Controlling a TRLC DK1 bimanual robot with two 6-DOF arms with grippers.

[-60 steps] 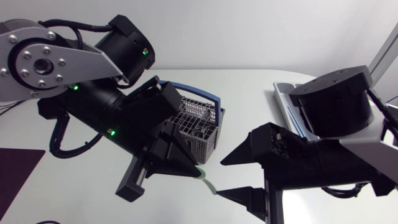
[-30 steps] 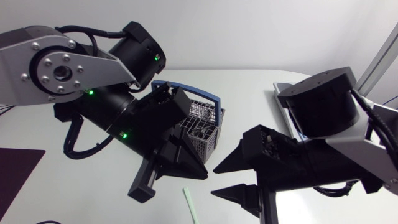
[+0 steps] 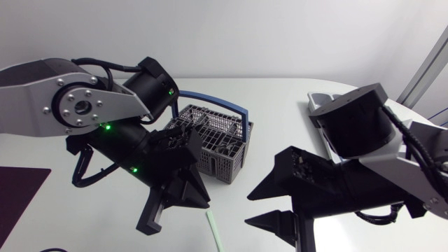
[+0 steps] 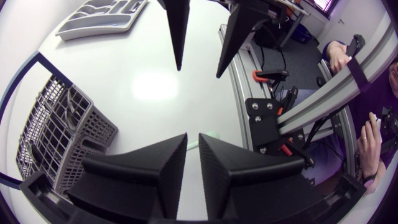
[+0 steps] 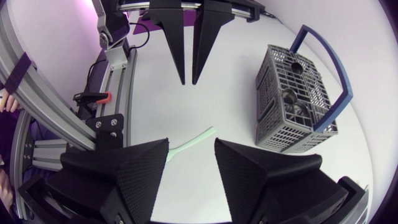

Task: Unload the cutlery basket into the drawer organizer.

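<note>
Cutlery basket (image 3: 222,145), grey plastic mesh, upright near the middle of white glossy table (image 3: 280,98); blue handle (image 3: 236,110) arches at its far side; compartments hold dark and metallic pieces, kinds not discernible

Pale green utensil (image 3: 212,227), flat on the table in front of the basket and apart from it. Long axis runs from the basket side toward the table's near edge, slightly slanted. Rounded end points toward the left gripper; the other end is hidden under a finger of the right gripper in the right wrist view. Type cannot be told

Left gripper (image 4: 193,140), above the table beside the basket's near corner, tips aimed at the table close to the utensil's rounded end; fingers drawn close with a narrow slit between them, gripping nothing

Right gripper (image 5: 191,144), facing the left gripper tip to tip; fingers spread wide and gripping nothing, with the utensil on the table below the gap

Drawer organizer (image 3: 318,115), pale grey moulded tray with compartments, at the table's far right, well apart from the basket

Obstructions: left arm (image 3: 105,119) overlaps the basket's left side in the head view; right arm (image 3: 364,126) covers most of the organizer

Dark purple mat (image 3: 17,196), near-left corner, well apart from all the above
</note>
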